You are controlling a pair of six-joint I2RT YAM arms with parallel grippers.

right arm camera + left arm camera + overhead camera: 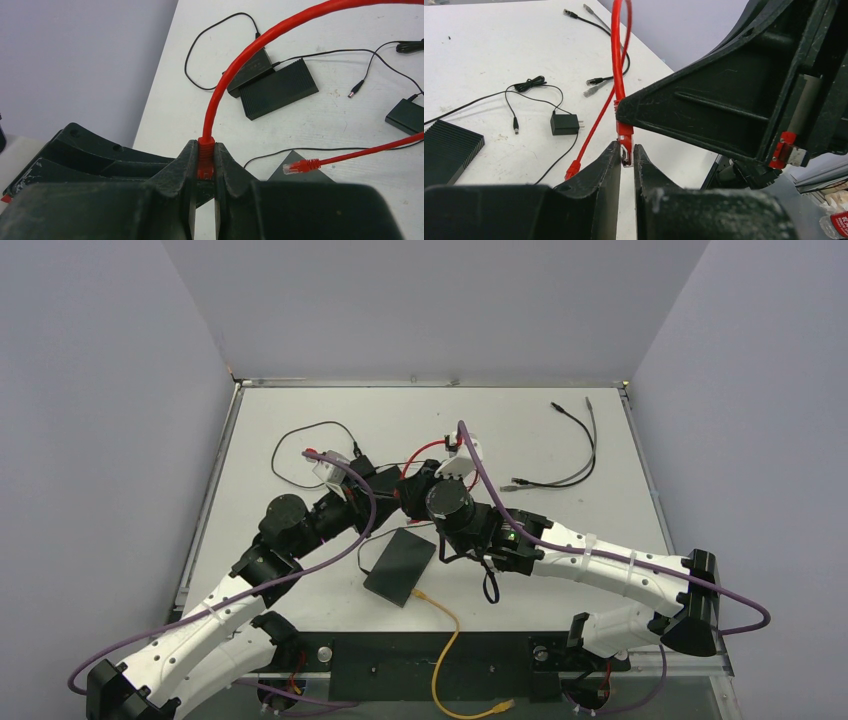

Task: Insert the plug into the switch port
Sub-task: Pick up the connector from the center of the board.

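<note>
right hand [204, 150] grips plug [205, 167] (left hand [626, 148] too).

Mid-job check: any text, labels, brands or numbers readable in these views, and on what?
None can be read.
Red label, lower right corner of the left wrist view: white characters, cut off and blurred.
Switch, adapter, plug: no print visible.
</note>
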